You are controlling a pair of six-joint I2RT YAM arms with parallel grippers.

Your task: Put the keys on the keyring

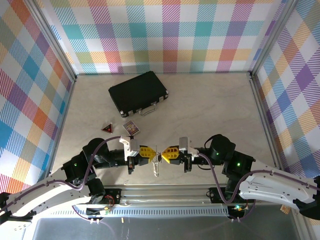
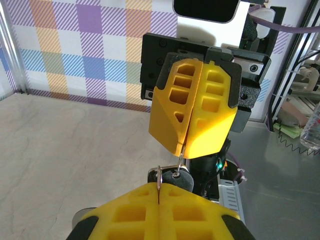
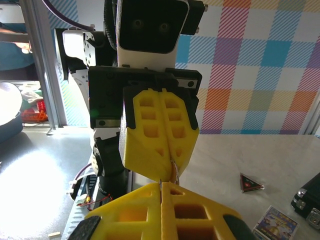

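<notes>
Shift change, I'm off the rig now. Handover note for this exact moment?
Left gripper: shut, pinching the keyring edge-on.
Right gripper: shut, tip to tip with the left one, thin metal in its tips; ring or key, cannot tell.
Key: hangs between the two grippers, off the table.
Done: ring and key are held up at the near edge.
Left: whether the key is fully threaded cannot be told; check that, then finish.
Black case and card pack lie farther back.
</notes>
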